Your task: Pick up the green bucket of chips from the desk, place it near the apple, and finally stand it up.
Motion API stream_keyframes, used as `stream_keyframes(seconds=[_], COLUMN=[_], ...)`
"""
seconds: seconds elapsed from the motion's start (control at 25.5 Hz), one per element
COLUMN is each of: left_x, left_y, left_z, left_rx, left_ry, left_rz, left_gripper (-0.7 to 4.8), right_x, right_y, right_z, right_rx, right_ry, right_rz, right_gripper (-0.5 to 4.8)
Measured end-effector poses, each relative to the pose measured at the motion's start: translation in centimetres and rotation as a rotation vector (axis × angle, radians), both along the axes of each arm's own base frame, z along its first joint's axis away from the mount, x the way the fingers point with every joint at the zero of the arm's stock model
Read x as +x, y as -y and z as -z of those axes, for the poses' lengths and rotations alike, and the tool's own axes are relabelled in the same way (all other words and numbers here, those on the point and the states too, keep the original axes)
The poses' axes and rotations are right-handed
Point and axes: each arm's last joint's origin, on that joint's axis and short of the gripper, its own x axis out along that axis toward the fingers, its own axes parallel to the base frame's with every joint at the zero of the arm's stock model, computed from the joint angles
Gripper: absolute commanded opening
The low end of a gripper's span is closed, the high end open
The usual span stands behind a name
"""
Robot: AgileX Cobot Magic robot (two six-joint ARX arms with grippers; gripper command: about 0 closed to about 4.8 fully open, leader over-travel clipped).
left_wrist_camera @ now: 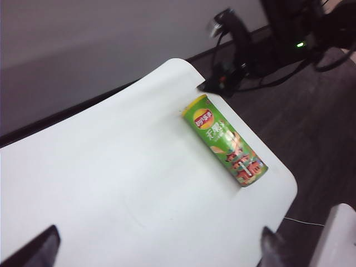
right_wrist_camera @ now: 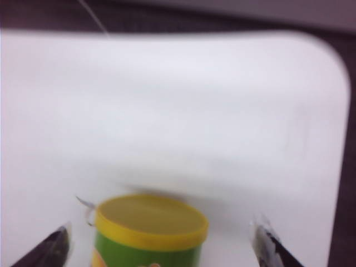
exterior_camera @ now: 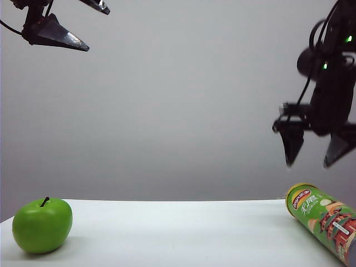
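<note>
The green bucket of chips (exterior_camera: 325, 219) lies on its side at the right end of the white desk (exterior_camera: 178, 233), its yellow lid toward the middle. Its red pagoda picture shows in the left wrist view, where the bucket of chips (left_wrist_camera: 225, 140) lies far ahead of my left gripper. The green apple (exterior_camera: 42, 225) sits at the desk's left end. My right gripper (exterior_camera: 314, 153) hangs open above the bucket. The yellow lid (right_wrist_camera: 150, 222) shows between its spread fingertips (right_wrist_camera: 53, 245) without touching them. My left gripper (exterior_camera: 92, 25) is open, high at the upper left, holding nothing.
A plain grey wall stands behind the desk. In the left wrist view the desk's rounded far corner (left_wrist_camera: 178, 64) borders a dark floor with cables (left_wrist_camera: 261, 78). The right arm's body (exterior_camera: 334, 83) rises at the right edge.
</note>
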Motion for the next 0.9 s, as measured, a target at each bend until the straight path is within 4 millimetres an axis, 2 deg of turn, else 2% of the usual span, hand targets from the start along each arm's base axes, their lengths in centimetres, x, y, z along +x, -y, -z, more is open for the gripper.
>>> stream_keyframes(seconds=[0.16, 0.51, 0.63, 0.67, 0.75, 0.9], left_x=[-0.1, -0.1, 0.0, 0.0, 0.0, 0.1], left_y=[0.5, 0.5, 0.5, 0.5, 0.5, 0.4], left_z=[0.0, 0.0, -0.1, -0.1, 0.0, 0.0], left_rx=[-0.002, -0.002, -0.003, -0.002, 0.01, 0.051], left_ry=[-0.002, 0.005, 0.009, 0.01, 0.011, 0.019], left_rz=[0.02, 0.017, 0.018, 0.018, 0.003, -0.044], left_gripper=[4.79, 4.79, 4.79, 4.58, 3.75, 1.49], right_x=[-0.2, -0.2, 0.0, 0.0, 0.1, 0.2], right_y=[-0.1, -0.7, -0.9, -0.9, -1.0, -1.0], right_z=[2.3, 4.5, 6.7, 7.0, 7.6, 7.9], right_rx=[-0.007, 0.054, 0.049, 0.048, 0.046, 0.049], right_ry=[-0.127, -0.214, -0.27, -0.276, -0.285, -0.284], right_rz=[-0.002, -0.024, -0.022, -0.022, -0.022, -0.012], right_gripper=[4.79, 4.79, 4.79, 4.79, 4.79, 4.79])
